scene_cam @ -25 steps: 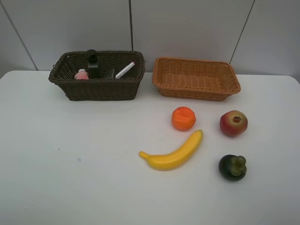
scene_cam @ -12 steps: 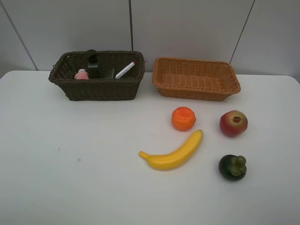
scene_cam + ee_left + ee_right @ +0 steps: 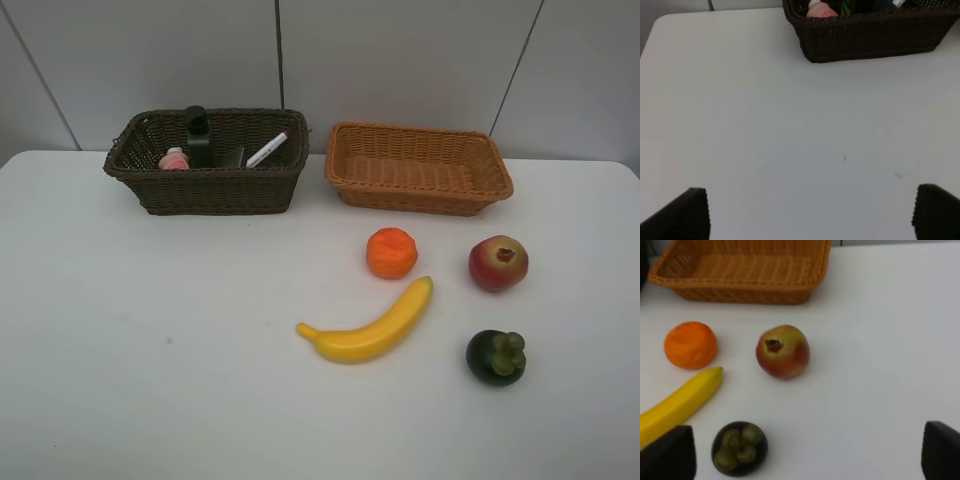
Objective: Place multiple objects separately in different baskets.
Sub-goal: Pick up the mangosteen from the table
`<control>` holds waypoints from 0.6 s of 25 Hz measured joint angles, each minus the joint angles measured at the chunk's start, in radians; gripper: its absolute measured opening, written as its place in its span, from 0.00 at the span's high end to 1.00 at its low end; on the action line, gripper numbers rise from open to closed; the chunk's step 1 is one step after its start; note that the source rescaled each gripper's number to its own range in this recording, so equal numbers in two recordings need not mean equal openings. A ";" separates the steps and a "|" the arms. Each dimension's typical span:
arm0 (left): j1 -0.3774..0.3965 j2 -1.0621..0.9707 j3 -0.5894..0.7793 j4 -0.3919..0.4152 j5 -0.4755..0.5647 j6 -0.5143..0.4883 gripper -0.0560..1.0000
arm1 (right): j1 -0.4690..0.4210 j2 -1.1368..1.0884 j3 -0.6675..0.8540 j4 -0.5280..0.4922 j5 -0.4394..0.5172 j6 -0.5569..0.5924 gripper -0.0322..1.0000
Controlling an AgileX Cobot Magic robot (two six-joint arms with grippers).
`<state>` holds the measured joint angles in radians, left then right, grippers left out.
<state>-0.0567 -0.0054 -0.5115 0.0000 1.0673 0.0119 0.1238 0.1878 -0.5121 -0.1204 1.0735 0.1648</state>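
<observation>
The dark brown basket (image 3: 210, 185) stands at the back left and holds the pink bottle (image 3: 175, 159), the black pump bottle (image 3: 198, 135) and the white marker pen (image 3: 267, 149). To its right is the orange-tan basket (image 3: 418, 170), with nothing in it. In front of it on the white table lie the orange (image 3: 391, 252), red apple (image 3: 498, 263), yellow banana (image 3: 368, 325) and dark mangosteen (image 3: 496, 357). Neither arm shows in the high view. My left gripper (image 3: 810, 212) is open over bare table before the dark basket (image 3: 875, 32). My right gripper (image 3: 805, 452) is open, with the mangosteen (image 3: 739, 448) near one finger.
A grey panelled wall (image 3: 400, 60) rises directly behind the baskets. The table's back edge runs just behind them. Bare white tabletop (image 3: 150, 330) stretches across the left and front.
</observation>
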 joint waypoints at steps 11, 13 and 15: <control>0.000 0.000 0.000 0.000 0.000 0.000 0.00 | 0.000 0.817 -0.217 0.029 0.007 0.041 0.00; 0.000 0.000 0.000 0.000 0.000 0.000 0.00 | 0.000 0.926 -0.266 0.078 0.010 0.041 0.00; 0.000 0.000 0.000 0.000 0.000 0.000 0.00 | 0.001 0.998 -0.301 0.146 0.012 0.041 0.00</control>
<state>-0.0567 -0.0054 -0.5115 0.0000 1.0670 0.0119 0.1252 1.1856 -0.8128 0.0252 1.0855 0.2060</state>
